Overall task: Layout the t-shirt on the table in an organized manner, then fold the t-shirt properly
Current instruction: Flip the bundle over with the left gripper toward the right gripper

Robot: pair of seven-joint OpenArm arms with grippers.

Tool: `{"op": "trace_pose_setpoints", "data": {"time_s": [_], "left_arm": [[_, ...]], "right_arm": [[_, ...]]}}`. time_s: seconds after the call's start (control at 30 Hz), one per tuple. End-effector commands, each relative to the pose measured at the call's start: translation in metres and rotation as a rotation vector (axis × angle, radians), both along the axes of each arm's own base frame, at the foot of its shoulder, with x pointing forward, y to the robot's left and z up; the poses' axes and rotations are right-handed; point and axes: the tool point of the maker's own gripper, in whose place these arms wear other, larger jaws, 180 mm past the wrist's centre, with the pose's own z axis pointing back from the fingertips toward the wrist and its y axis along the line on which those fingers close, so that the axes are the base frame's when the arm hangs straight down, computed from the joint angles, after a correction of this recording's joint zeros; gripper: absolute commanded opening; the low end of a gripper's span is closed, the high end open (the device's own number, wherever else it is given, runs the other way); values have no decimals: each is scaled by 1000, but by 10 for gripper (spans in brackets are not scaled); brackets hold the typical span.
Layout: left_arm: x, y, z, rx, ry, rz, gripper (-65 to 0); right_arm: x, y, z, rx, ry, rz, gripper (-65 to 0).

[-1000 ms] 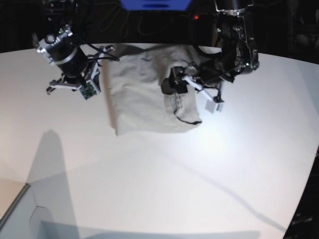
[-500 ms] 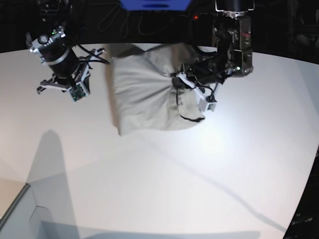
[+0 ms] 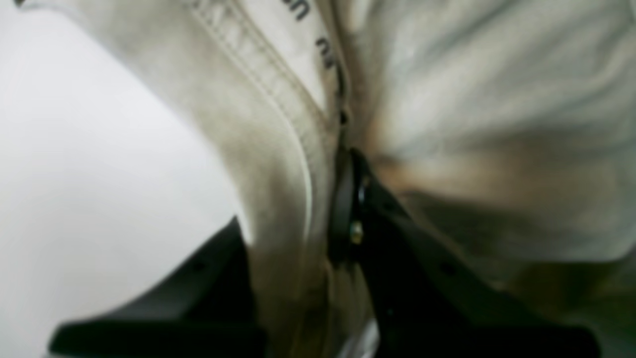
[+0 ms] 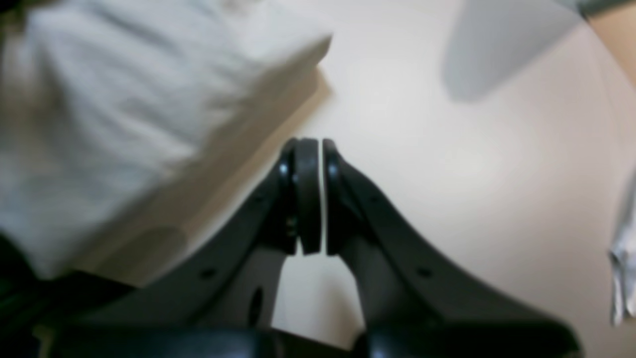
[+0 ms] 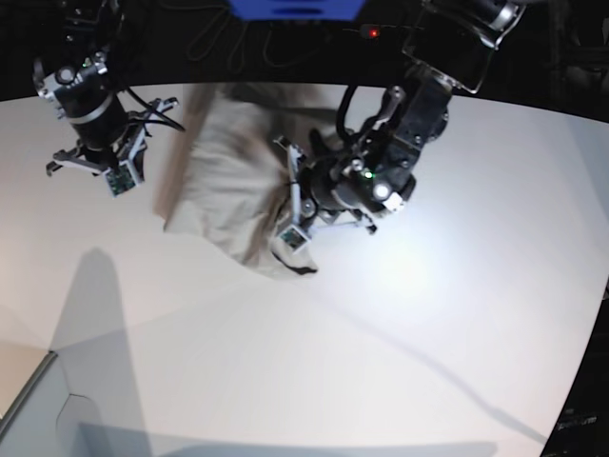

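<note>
Blue panel (image 5: 295,8) at top edge; black cables (image 5: 214,38) beside it; red light (image 5: 375,33) nearby.

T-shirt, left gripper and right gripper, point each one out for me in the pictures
t-shirt (image 5: 224,176): base view, on the flat body cloth.
left gripper (image 3: 318,199): left wrist view, between its tips, clamped on the shirt's edge.
right gripper (image 4: 313,194): right wrist view, between its closed, empty tips.

White table (image 5: 400,343) bears the crumpled t-shirt (image 5: 224,181).
</note>
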Motion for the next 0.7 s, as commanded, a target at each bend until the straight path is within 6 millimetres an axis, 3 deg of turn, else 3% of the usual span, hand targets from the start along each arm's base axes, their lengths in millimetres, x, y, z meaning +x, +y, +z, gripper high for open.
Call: {"op": "trace_pose_setpoints", "data": {"time_s": [0.0,0.23,0.37,0.57,0.67], "left_arm": [[12,-7,13,19,-66,-42,-648],[23,-46,18,308,-293,-400,-648],[40,-61,19,395,-342,-497,-648],[73,-81,21,338,-410,-546,-648],[78,-96,17,306,-428,-588,-648]], "right_arm": [[4,0,11,5,-40,10,-650],[0,-24,12,-22,-41,-50,-650],[-5,-41,14,-44,-39,-94,-650],[-11,-62,16,-70,-35,-151,-650],[-16,-71,17,-82,-30,-176,-650]]}}
